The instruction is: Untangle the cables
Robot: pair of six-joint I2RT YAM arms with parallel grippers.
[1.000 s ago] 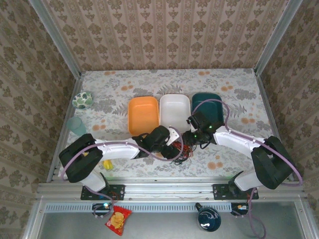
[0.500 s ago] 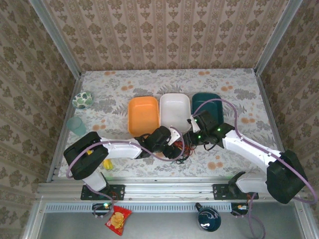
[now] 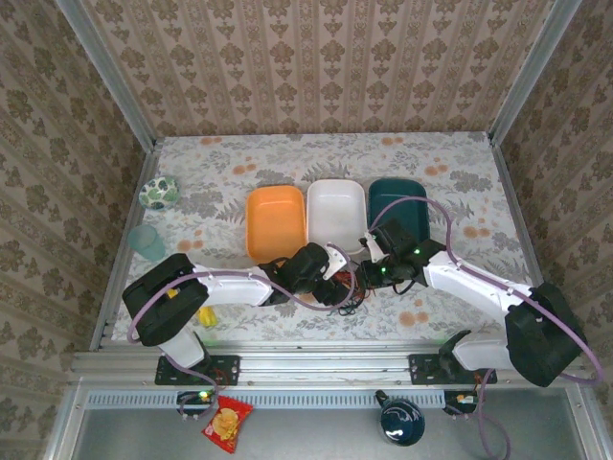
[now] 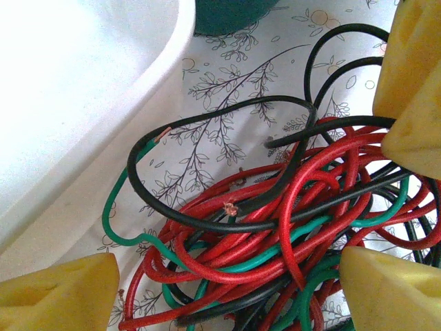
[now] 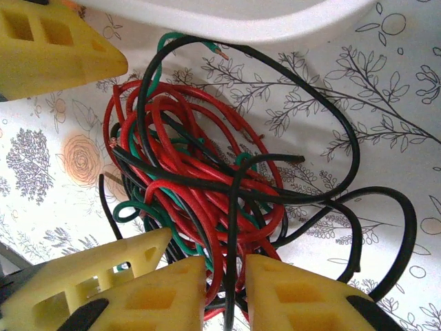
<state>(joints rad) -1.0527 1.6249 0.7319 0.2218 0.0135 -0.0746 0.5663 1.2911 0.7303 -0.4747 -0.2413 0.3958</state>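
Left jaws: spread wide, fingers (image 4: 62, 293) either side of the tangle, gripping nothing.
Right jaws: narrowed to a slit around a red and a black strand.
Cables (image 5: 186, 158): red, black and green knotted together on the worktop (image 3: 460, 182), between both arms, just this side of the white tray (image 3: 335, 184).

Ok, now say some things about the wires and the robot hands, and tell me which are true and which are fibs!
The cables are red, black and green. True.
The cables lie in the orange tray. False: they lie on the table, near the white tray.
The cables are already pulled apart. False: they are one tangled heap.
The right gripper has a black cable between its fingers. True.
The left gripper is shut tight. False: its fingers stand wide apart.
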